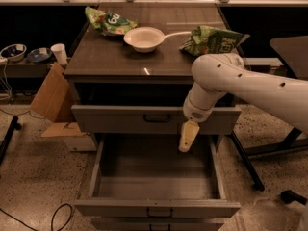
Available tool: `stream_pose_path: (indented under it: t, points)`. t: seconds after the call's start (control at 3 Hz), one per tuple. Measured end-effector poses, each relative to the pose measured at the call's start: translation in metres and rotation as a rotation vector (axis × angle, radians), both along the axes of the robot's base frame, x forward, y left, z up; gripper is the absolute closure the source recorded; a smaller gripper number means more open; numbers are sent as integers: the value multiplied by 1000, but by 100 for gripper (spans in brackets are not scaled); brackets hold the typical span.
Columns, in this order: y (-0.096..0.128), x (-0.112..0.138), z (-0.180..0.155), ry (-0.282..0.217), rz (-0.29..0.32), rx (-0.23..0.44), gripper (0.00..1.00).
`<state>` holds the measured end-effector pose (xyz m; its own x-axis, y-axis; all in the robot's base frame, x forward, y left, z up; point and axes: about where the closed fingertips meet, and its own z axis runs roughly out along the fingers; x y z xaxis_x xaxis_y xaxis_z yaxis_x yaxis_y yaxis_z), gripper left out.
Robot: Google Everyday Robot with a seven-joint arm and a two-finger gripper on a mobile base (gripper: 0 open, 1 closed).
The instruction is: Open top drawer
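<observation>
The top drawer is a wide grey drawer with a tall flat front and a dark curved handle at its centre. It stands pulled out a little, with a dark gap under the cabinet top. My gripper hangs downward from the white arm, just right of and below the handle, in front of the drawer's lower edge. It touches nothing that I can see and holds nothing.
A lower drawer is pulled far out below the gripper and looks empty. On the cabinet top are a white bowl and two green snack bags. A cardboard box leans at the left; a table leg stands at the right.
</observation>
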<state>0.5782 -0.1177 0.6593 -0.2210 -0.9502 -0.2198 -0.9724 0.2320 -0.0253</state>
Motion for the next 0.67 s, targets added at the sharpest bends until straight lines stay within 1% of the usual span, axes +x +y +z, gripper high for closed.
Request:
stream_pose_path:
  t: [0.33,0.67]
  points:
    - [-14,-26,5,14,38,0,0]
    - [-23,-61,6,46,107,-5,0]
